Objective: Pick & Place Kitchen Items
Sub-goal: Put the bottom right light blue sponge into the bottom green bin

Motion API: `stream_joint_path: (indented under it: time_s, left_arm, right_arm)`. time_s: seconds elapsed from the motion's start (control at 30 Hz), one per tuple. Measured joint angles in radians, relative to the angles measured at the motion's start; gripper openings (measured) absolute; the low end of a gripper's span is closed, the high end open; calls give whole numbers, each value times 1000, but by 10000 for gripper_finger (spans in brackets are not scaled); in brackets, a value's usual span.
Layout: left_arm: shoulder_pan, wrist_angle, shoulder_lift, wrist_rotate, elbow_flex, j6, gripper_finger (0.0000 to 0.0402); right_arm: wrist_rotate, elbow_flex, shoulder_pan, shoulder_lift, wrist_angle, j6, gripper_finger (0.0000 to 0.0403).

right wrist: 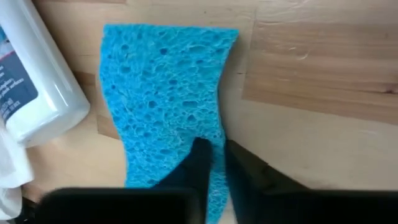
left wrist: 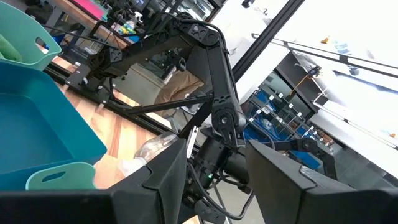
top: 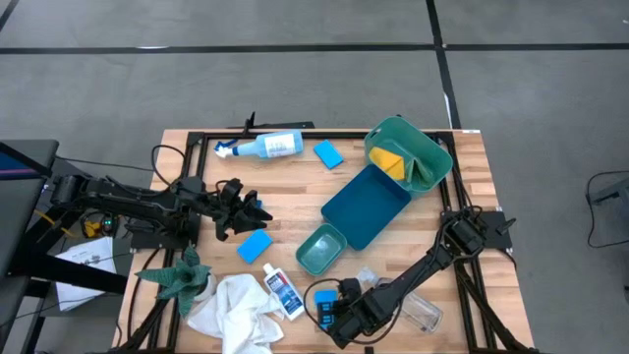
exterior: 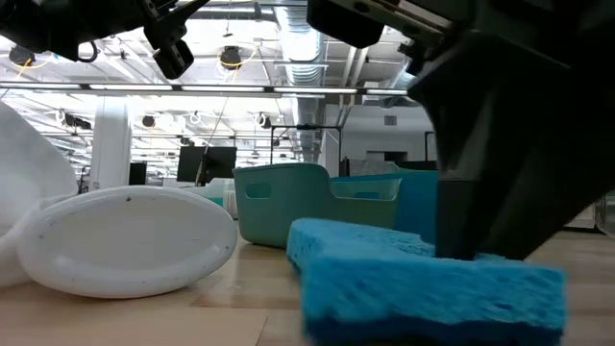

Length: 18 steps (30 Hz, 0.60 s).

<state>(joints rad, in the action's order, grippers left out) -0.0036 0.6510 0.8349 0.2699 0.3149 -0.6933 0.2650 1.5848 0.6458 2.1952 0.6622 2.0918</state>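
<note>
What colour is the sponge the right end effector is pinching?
Bright blue sponge, pinched by the right end effector; the right wrist view shows it best.

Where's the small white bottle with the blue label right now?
In the high view, the small white bottle lies near the table's front edge, between the white cloth and the right gripper.

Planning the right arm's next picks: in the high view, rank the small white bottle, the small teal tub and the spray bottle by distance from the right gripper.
From the right gripper:
1. Small white bottle, beside it, toward the left arm.
2. Small teal tub, just beyond, mid-table.
3. Spray bottle, at the far edge.
</note>
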Motion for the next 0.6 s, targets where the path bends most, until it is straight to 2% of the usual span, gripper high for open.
stream_joint_path:
  time_s: [0.23,0.6]
  left_arm:
    - [0,0,0,0,0,0,163]
    - [-1,0,0,0,0,0,163]
  right_arm:
    - [12,14,31,4,-19,30,3]
    - [166,142,94,4,24,56,1]
